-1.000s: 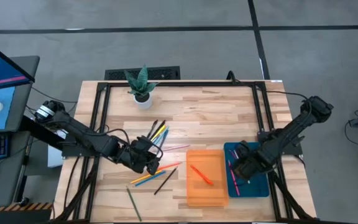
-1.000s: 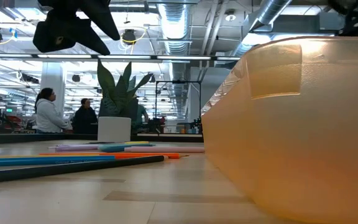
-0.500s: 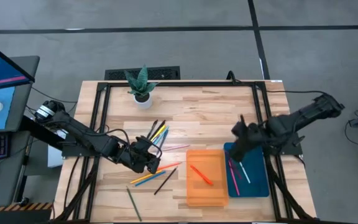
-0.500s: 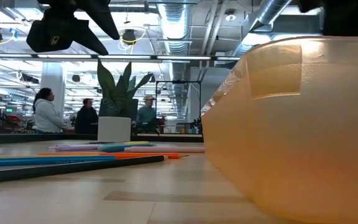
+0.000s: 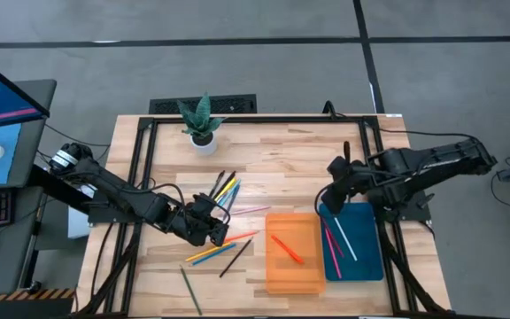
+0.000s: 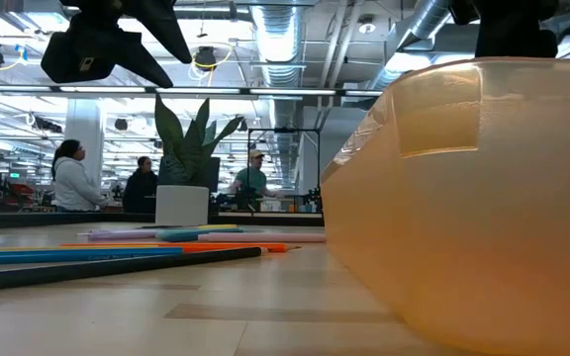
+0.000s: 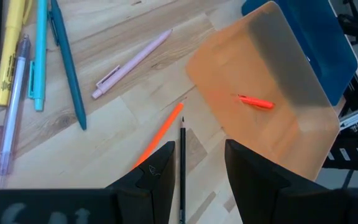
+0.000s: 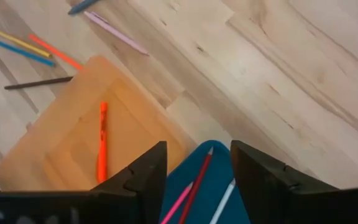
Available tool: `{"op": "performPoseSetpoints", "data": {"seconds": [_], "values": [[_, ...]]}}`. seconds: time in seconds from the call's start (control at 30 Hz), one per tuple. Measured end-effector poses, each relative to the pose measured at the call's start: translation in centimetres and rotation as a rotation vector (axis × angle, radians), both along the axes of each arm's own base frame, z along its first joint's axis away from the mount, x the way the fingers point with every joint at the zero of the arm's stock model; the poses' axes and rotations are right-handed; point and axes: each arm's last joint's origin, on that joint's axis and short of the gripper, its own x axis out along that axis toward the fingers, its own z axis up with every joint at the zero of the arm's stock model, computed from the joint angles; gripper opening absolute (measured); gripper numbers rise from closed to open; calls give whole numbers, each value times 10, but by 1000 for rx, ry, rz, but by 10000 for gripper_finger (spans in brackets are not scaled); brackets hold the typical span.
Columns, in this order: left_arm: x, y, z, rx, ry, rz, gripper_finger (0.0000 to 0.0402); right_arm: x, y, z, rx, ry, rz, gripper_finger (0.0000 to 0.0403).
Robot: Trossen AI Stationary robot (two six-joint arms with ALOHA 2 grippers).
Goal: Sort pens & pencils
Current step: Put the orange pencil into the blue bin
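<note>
Loose pens & pencils [image 5: 224, 190] lie in a cluster left of the table's middle, with more [image 5: 215, 252] nearer the front edge. My left gripper [image 5: 213, 229] hovers open over them; a black pencil [image 7: 181, 168] shows on the wood between its fingers [image 7: 197, 148]. An orange pen [image 5: 286, 248] lies in the orange tray [image 5: 308, 275]. The blue tray [image 5: 370, 261] holds a white pencil [image 5: 347, 241] and pink and red ones [image 8: 199, 180]. My right gripper [image 5: 332, 188] hangs open above the blue tray's far edge, holding nothing [image 8: 197, 148].
A small potted plant [image 5: 202, 133] stands at the far left of the table. Black frame rails [image 5: 140, 177] run along the table's sides. A green pencil [image 5: 190, 291] lies near the front edge. Bare wood lies between the plant and my right arm. People show in the room behind.
My right gripper has risen from over the blue tray and swung toward the table's far edge, turning as it went. The white pencil that it had covered now shows lying in the blue tray. My left gripper has stayed over the loose pens.
</note>
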Motion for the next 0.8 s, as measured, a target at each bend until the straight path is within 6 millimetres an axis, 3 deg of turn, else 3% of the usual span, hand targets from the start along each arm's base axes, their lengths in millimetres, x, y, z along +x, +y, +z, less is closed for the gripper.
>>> {"op": "performPoseSetpoints", "data": {"seconds": [0.4, 0.63, 0.8], "values": [[0, 0, 0, 26, 1, -10, 129, 3, -1, 1, -4, -30, 10, 202], [3, 0, -5, 60, 10, 1, 129, 7, 0, 11, 21, -169, 9, 209], [9, -5, -16, -10, 54, -15, 129, 17, -3, 24, 17, -342, 17, 207]]}}
